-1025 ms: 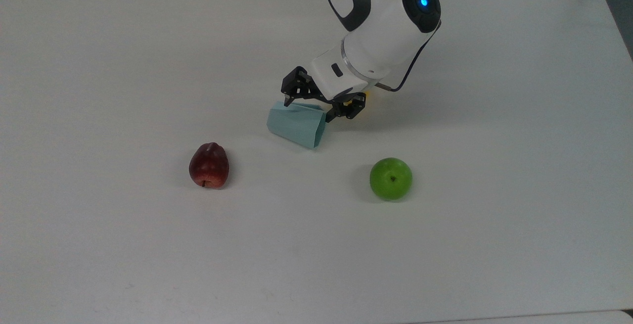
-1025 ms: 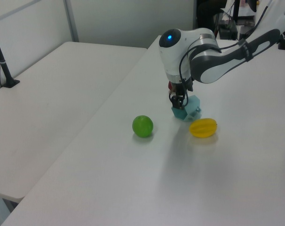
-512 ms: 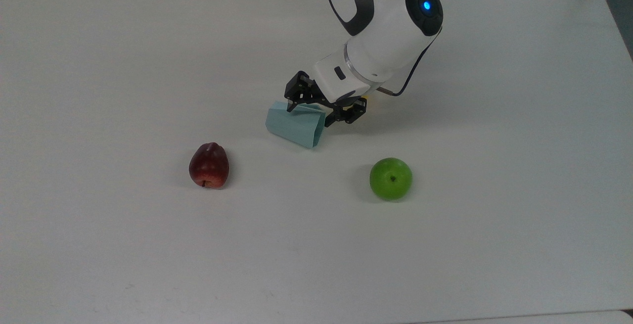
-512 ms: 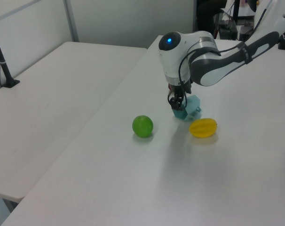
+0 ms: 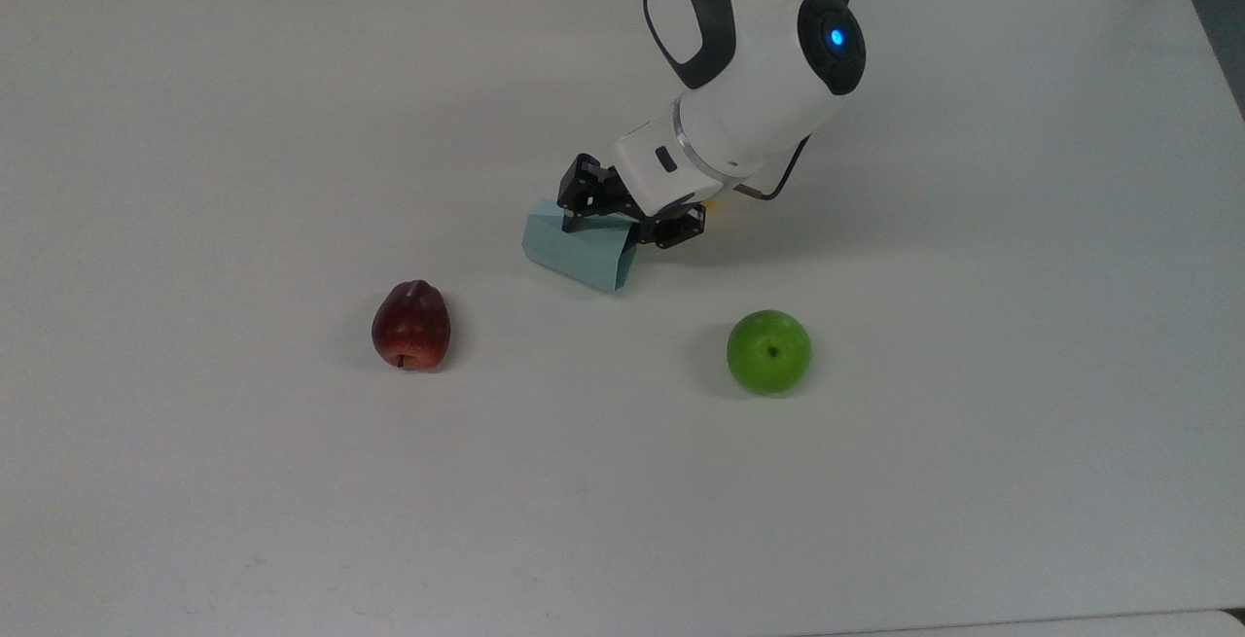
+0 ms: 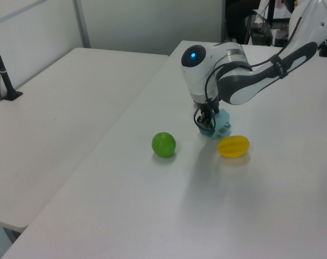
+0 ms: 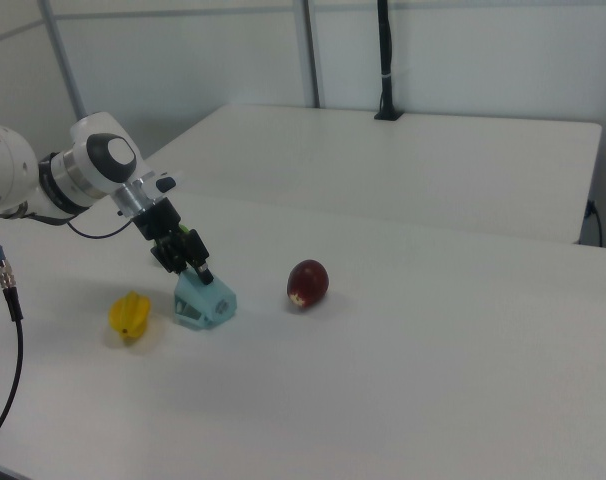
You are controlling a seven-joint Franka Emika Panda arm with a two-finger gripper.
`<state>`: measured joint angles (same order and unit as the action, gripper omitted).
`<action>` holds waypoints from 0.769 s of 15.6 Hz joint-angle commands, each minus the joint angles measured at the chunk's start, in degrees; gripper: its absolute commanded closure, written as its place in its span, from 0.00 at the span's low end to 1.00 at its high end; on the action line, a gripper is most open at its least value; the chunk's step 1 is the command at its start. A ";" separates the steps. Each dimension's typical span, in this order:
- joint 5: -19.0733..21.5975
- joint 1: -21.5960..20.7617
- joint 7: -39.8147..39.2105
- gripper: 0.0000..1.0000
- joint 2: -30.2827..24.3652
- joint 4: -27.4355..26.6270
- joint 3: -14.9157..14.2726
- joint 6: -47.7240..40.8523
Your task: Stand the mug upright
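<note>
- the mug (image 5: 578,250) lay on its side near the middle of the top view, wide end toward the lower right, between the red apple (image 5: 410,324) and green apple (image 5: 768,351).
- over the last second the gripper (image 5: 630,217) had sunk closer onto the mug's upper edge, the mug hardly shifting.
- fingers looked spread astride the rim end, not yet clenched.
- judged: grasp about to be taken; righting not started.
</note>
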<state>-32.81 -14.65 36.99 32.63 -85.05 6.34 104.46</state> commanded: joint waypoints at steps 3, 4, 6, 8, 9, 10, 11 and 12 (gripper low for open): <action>-0.23 -0.82 1.24 0.69 0.24 -0.91 -0.54 0.92; -0.23 -0.82 1.24 0.80 -0.02 -0.82 -0.54 0.66; -0.06 -0.73 1.41 0.84 -0.64 -0.74 -0.71 0.57; 0.38 -0.64 1.15 0.86 -0.99 -0.47 -0.98 0.65; 0.82 -0.47 1.15 0.88 -1.60 -0.56 -1.33 1.09; 1.69 -0.21 1.06 0.88 -1.96 -0.56 -1.76 1.18; 3.44 -0.03 0.80 0.88 -1.96 -0.56 -1.94 1.53; 5.46 0.23 0.36 0.88 -2.05 -0.56 -2.55 3.27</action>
<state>-32.02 -14.55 37.56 32.04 -84.58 5.67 104.41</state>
